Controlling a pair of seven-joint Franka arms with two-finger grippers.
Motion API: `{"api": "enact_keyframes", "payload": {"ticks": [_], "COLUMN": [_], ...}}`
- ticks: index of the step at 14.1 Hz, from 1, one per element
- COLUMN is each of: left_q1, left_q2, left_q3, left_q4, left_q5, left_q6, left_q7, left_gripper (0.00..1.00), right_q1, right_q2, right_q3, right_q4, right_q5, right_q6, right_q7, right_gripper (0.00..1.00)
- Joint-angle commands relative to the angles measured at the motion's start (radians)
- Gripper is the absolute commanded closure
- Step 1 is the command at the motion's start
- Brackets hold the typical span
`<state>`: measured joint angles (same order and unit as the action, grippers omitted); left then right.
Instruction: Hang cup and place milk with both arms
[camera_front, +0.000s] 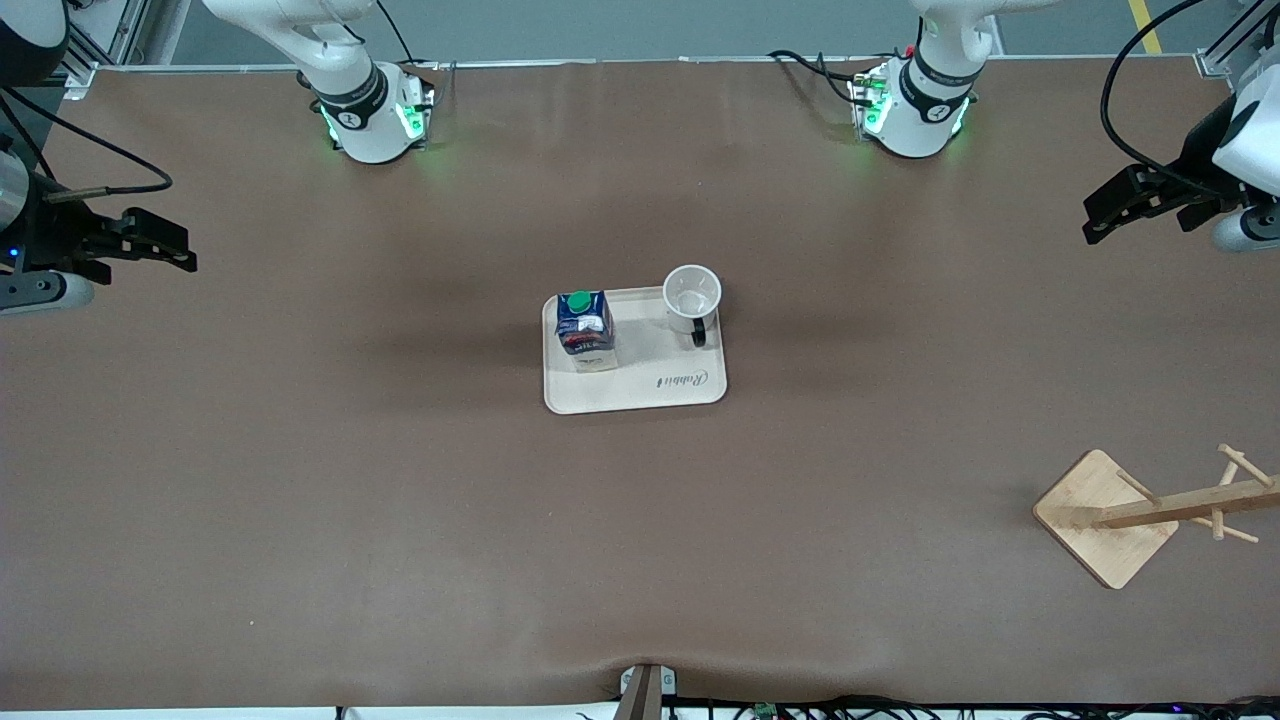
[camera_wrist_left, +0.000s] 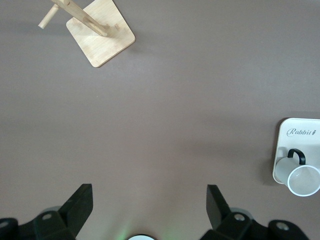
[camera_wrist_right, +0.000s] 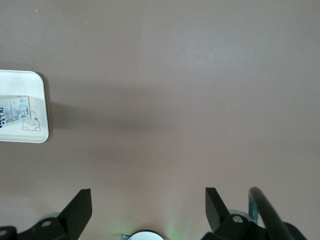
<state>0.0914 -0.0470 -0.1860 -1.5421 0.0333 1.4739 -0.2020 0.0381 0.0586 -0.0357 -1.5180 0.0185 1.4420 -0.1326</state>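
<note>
Nothing's grabbed yet: cup and milk sit side by side on the tray mid-table, while the left gripper and right gripper hang wide apart over their ends, probably just waiting to reach in.

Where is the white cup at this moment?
The cup stands upright on the tray at mid-table, beside the milk, toward the left arm's end of the tray.

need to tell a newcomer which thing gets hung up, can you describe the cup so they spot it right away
In the middle of the brown table lies a pale rectangular tray. On its corner toward the left arm's end stands the small white mug with a black curved handle, open side up. Its only neighbour on the tray is a dark blue carton with a round green cap.
</note>
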Motion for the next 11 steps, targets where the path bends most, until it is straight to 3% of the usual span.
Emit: {"api": "enact_keyframes", "payload": {"ticks": [1, 8, 11], "left_q1": [0.001, -0.005, -0.002], "left_q2": [0.001, 0.019, 0.024], "left_q3": [-0.001, -0.012, -0.099], "left_q4": [0.017, 0.014, -0.039], "left_q5": [-0.016, -0.016, -0.015], "left_q6": [-0.02, -0.02, -0.023], "left_q7": [0.018, 0.0, -0.08], "left_gripper": [0.0, 0.0, 0.0], "right_q1": [0.0, 0.002, 0.002], "right_q2": [-0.01, -0.008, -0.005], "right_q3": [0.008, 0.008, 0.008], "right_q4": [-0.011, -0.011, -0.01], "right_q5": [-0.002, -0.002, -0.002], "right_q6": [0.023, 0.023, 0.027], "right_q7": [-0.01, -0.009, -0.009], "right_gripper": [0.0, 0.0, 0.0]}}
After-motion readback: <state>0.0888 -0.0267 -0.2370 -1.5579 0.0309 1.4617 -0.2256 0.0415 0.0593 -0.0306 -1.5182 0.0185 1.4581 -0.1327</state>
